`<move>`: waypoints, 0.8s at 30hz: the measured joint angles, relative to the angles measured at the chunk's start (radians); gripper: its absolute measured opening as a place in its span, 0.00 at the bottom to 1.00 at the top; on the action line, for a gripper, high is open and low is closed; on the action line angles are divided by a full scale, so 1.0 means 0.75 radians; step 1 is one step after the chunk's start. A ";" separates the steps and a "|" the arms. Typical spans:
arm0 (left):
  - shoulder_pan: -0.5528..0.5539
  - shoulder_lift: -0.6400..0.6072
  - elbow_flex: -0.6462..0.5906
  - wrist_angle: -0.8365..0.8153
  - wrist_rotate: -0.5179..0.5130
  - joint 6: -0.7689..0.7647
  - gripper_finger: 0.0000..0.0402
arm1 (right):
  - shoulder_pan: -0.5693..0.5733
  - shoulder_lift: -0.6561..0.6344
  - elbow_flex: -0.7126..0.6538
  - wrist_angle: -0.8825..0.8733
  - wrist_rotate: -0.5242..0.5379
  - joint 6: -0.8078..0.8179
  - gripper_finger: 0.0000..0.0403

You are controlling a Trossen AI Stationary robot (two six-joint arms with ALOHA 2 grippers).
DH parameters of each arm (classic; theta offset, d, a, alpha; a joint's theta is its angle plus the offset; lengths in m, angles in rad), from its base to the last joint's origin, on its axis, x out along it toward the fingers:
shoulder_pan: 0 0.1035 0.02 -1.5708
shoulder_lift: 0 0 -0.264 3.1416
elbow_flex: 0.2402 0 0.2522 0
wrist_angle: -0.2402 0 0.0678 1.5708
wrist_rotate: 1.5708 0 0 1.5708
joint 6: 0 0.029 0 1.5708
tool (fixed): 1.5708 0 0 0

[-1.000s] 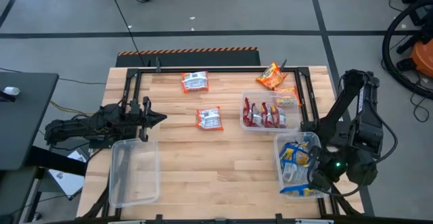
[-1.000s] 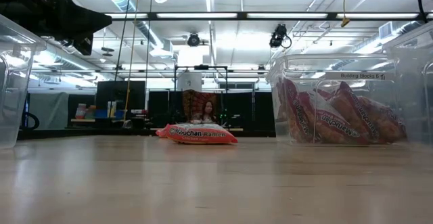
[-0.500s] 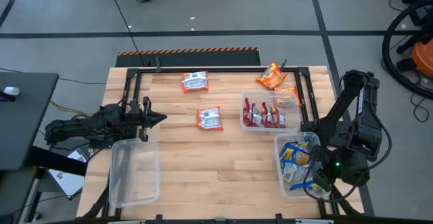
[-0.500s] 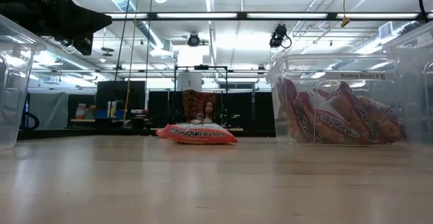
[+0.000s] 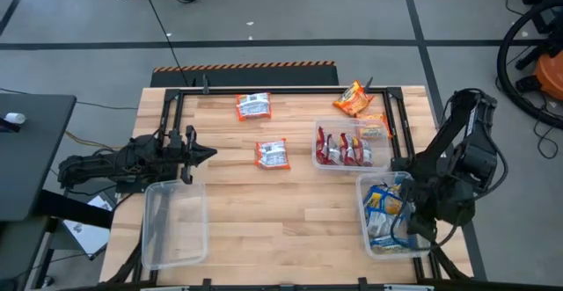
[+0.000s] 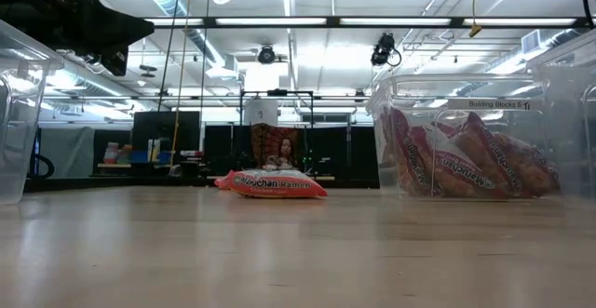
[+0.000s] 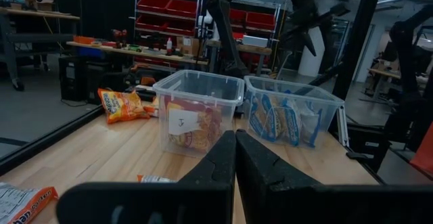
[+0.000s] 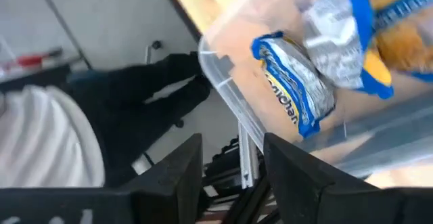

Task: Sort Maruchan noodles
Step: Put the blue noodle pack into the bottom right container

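Wooden planks make up the counter (image 5: 264,212), which stands on a grey floor with a black metal frame along its far and side edges. At its left edge the left tool (image 5: 199,153) hangs well above the wood, its dark fingers (image 7: 216,163) pressed together with nothing between them. Just in front of it sits a clear rectangular plastic bin (image 5: 173,222) with nothing visible inside.

On the right side, the right tool (image 8: 233,166) hangs over the near-right clear plastic bin (image 5: 368,238), its fingers spread apart and holding nothing. That bin holds the blue-and-yellow crinkly ramen packets (image 5: 384,212), one of which shows close up in the right wrist view (image 8: 298,82). Just behind it, a second clear bin (image 5: 318,163) holds the red-and-white ramen packets (image 5: 343,149), standing on edge. An orange ramen packet (image 5: 354,99) lies at the far right corner of the counter, and another (image 5: 376,126) is at the far right edge of that second bin. Two more red-and-white packets lie loose on the wood: one near the far edge (image 5: 253,107), one nearer the middle (image 5: 272,154).
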 joint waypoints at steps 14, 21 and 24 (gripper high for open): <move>0.000 0.000 0.000 0.000 0.000 0.000 0.03 | -0.076 0.371 -0.017 -0.003 0.006 -1.092 0.40; 0.000 0.000 0.000 0.000 0.000 0.000 0.03 | -0.224 0.579 -0.019 0.025 -0.133 -1.310 0.39; 0.000 0.000 0.000 0.000 0.000 0.000 0.03 | -0.242 0.601 -0.024 0.077 -0.162 -1.307 0.39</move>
